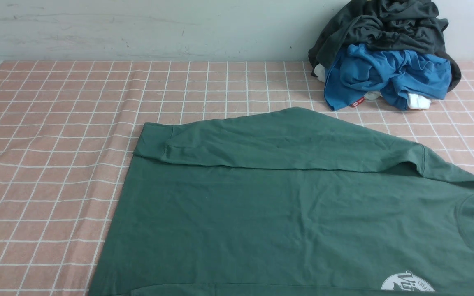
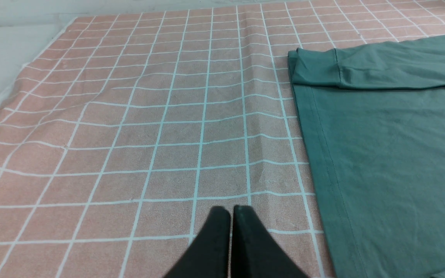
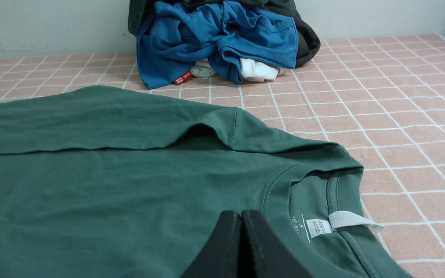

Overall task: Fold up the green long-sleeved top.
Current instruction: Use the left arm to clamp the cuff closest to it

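The dark forest-green long-sleeved cotton top (image 1: 261, 213) lies flat on the pink grid-checked tablecloth (image 1: 56, 164), ribbed collar (image 3: 311, 181) to the right, hem to the left, its far sleeve (image 1: 282, 139) laid across the body. My left gripper (image 2: 231, 210) hangs with jaws pressed together over bare cloth just left of the hem. My right gripper (image 3: 242, 214), likewise closed and empty, is over the chest beside the collar. I judge the next fold needs both jaws opened, then hem and shoulder pinched together and carried evenly, so the laid sleeve lies undisturbed. No container is in view. A dark charcoal garment (image 1: 385, 24) and a bright blue garment (image 1: 385, 74) sit heaped loose at far right.
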